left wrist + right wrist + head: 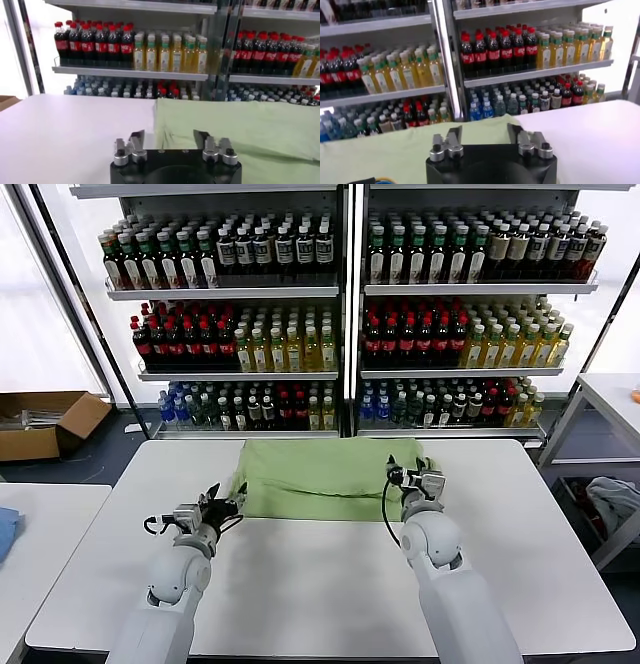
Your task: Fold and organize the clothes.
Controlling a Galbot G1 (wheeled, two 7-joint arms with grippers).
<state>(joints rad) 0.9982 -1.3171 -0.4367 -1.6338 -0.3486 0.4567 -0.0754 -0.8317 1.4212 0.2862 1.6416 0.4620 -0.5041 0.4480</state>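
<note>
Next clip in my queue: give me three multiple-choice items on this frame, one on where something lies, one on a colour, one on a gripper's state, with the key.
1. Where does the shirt lie?
A. at the table's far edge, between the grippers
B. on a shelf
C. on the floor

2. What colour is the shirt?
A. red
B. light green
C. blue

3. How is the left gripper?
A. shut on the shirt
B. open, holding nothing
C. out of view

Key: 1 A, the head view shows it spread flat there. 2 B, every view shows it. 3 B, its fingers stand apart at the shirt's edge; the right gripper is open too.
</note>
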